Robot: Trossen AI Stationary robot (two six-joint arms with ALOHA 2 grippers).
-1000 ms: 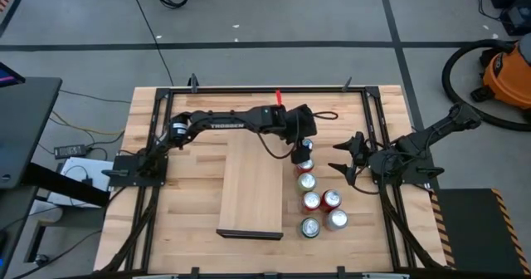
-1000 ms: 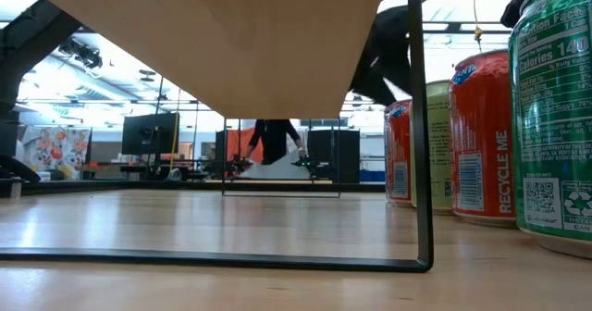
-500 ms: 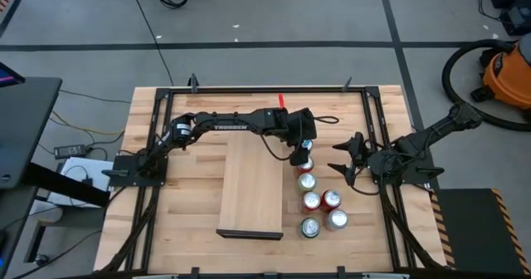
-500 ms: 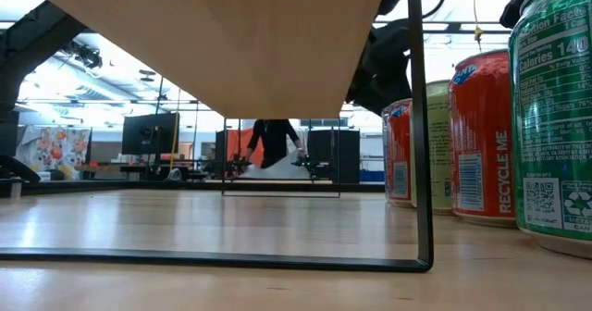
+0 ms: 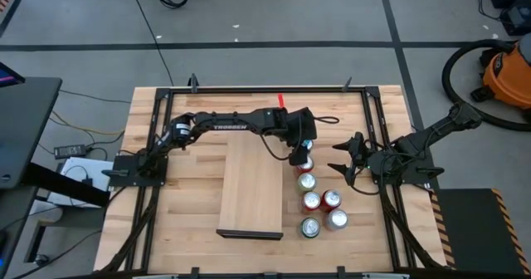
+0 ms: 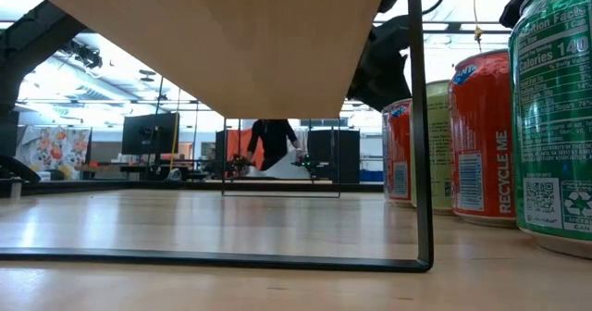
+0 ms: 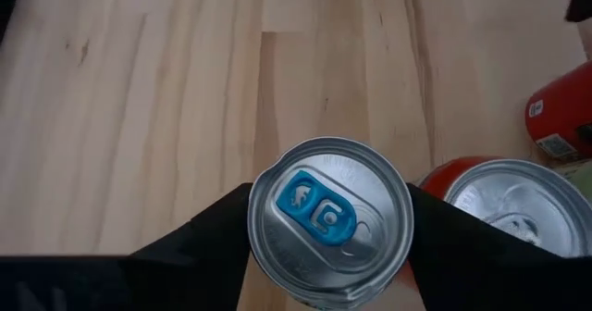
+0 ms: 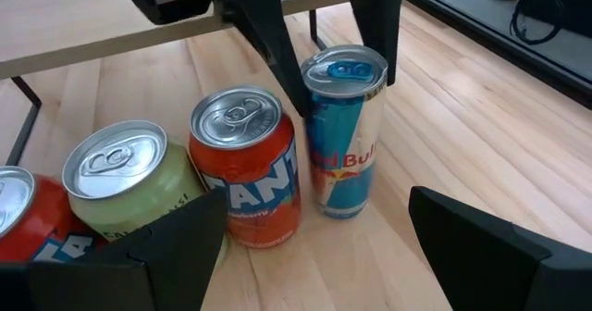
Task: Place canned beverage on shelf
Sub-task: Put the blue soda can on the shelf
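A slim blue-and-silver can stands upright on the slatted tabletop at the far end of a row of cans, just right of the shelf. The shelf is a light wooden plank raised on thin black legs; the low view shows its underside. My left gripper reaches in from the table's left and is shut on the slim can's top. My right gripper waits open at the table's right side, facing the cans, with nothing between its fingers. My left gripper pinches the slim can just under its rim, one finger on each of two opposite sides. The fingers slant down onto it from the far left. The can stands upright with its base on the tabletop.
An orange can, a pale green one and a red one stand close beside the slim can. More cans cluster toward the near edge. Bare tabletop lies left of the shelf. A black frame borders the table.
My left gripper has settled over the far can: the low view showed its dark body blurred a second ago and shows it still now. The cans and the shelf stand where they did.
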